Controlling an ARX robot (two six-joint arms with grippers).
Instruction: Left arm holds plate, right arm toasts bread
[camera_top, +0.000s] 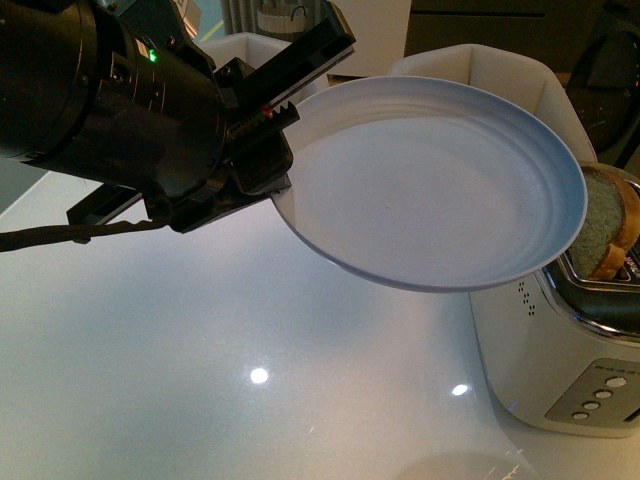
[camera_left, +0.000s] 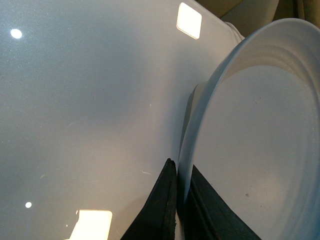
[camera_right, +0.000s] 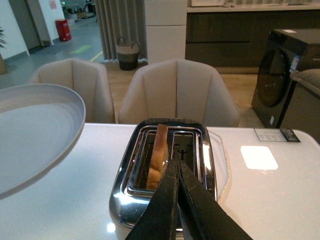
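My left arm (camera_top: 110, 95) is bulky and black. Its gripper (camera_top: 280, 150) is shut on the rim of the pale blue-grey plate (camera_top: 440, 190) and holds it empty in the air above the table, beside the toaster. In the left wrist view the gripper (camera_left: 178, 172) pinches the plate's rim (camera_left: 260, 140). The bread (camera_top: 607, 228) stands upright in a slot of the toaster (camera_top: 570, 350), half sticking out. In the right wrist view my right gripper (camera_right: 174, 162) is shut and empty, in front of the toaster (camera_right: 165, 170), short of the bread (camera_right: 158, 155). The plate (camera_right: 35, 130) shows there too.
The white table (camera_top: 200, 350) is glossy with light reflections. Beige chairs (camera_right: 175, 92) stand behind the table. A dark appliance (camera_right: 285, 70) and a basket (camera_right: 128, 52) stand farther back on the floor. The toaster's buttons (camera_top: 600, 392) face the front.
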